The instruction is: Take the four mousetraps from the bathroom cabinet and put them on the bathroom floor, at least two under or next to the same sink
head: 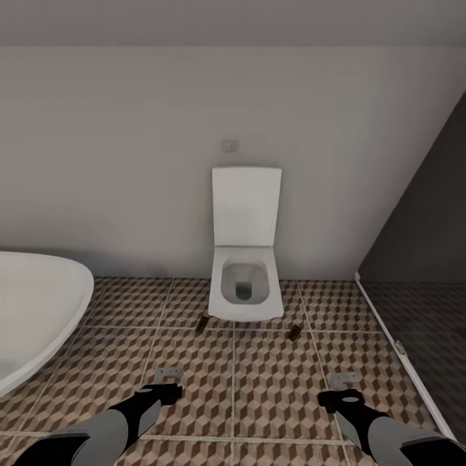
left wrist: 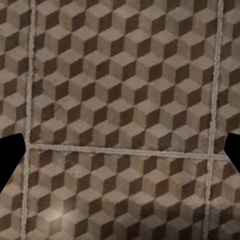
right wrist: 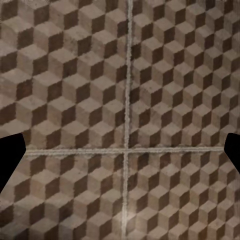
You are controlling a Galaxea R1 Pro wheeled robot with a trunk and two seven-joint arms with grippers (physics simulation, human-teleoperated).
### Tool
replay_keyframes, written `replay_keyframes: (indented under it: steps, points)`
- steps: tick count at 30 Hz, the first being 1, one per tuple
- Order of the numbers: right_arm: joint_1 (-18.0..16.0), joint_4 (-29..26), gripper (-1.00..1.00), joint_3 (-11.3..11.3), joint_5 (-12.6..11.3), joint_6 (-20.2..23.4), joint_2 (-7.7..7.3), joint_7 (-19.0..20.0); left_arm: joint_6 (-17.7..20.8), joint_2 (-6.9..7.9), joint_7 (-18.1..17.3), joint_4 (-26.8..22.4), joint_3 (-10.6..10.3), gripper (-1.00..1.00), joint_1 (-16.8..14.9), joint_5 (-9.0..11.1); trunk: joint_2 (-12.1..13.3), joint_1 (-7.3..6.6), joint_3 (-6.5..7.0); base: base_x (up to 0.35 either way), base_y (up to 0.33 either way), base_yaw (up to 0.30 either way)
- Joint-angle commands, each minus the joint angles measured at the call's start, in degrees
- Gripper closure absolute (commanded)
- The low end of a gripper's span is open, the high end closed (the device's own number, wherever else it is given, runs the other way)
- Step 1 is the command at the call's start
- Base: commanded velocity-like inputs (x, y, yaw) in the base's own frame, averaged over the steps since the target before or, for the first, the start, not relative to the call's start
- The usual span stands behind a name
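Two mousetraps lie on the bathroom floor (head: 259,382) in front of you: the left mousetrap (head: 202,323) sits at the near left corner of the white toilet (head: 246,285), the right mousetrap (head: 294,332) just off its near right corner. Your left tool (head: 167,375) and right tool (head: 343,380) hang low over the tiles, nearer to you than the traps, each with fingers spread apart and nothing between them. A white bathtub (head: 32,310) curves in at far left; a dark glass panel (head: 421,259) stands right.
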Motion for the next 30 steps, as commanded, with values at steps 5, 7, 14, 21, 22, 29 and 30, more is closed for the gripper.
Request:
replay_keyframes:
  steps: [5,7,14,21,22,29,30]
  points:
    - [-0.06,0.15,-1.00,0.44,-0.35,-0.21,-0.01,-0.09,0.07,-0.02,0.17,-0.02,0.29,-1.00,-0.02,-0.18,2.00,-1.11,0.86,0.000,0.000,0.000]
    - [-0.06,0.15,-1.00,0.44,-0.35,-0.22,-0.02,-0.09,0.07,-0.02,0.17,-0.02,0.30,-1.00,-0.02,-0.17,2.80,-1.55,1.22,0.000,0.000,0.000]
    - [-0.06,0.13,-1.00,0.44,-0.35,-0.28,-0.03,-0.09,0.07,-0.02,0.17,-0.02,0.31,-1.00,-0.02,-0.16,5.61,-3.09,2.48,0.000,0.000,0.000]
    - [-0.06,0.10,-1.00,0.41,-0.35,-0.29,-0.09,-0.09,0.05,-0.02,0.17,-0.02,0.31,-1.00,-0.02,-0.18,8.42,-4.62,3.74,0.000,0.000,0.000]
    - [-0.06,0.09,-1.00,0.42,-0.35,-0.29,-0.10,-0.09,0.04,-0.02,0.17,-0.02,0.31,-1.00,-0.02,-0.17,8.82,-4.84,3.92,0.000,0.000,0.000]
    - [-0.06,0.09,-1.00,0.44,-0.35,-0.29,-0.12,-0.09,0.04,-0.02,0.17,-0.02,0.30,-1.00,-0.02,-0.17,11.63,-6.38,5.17,0.000,0.000,0.000]
    - [-0.06,0.09,-1.00,0.44,-0.35,-0.29,-0.12,-0.09,0.04,-0.02,0.17,-0.02,0.31,-1.00,-0.02,-0.18,12.03,-6.60,5.35,0.000,0.000,0.000]
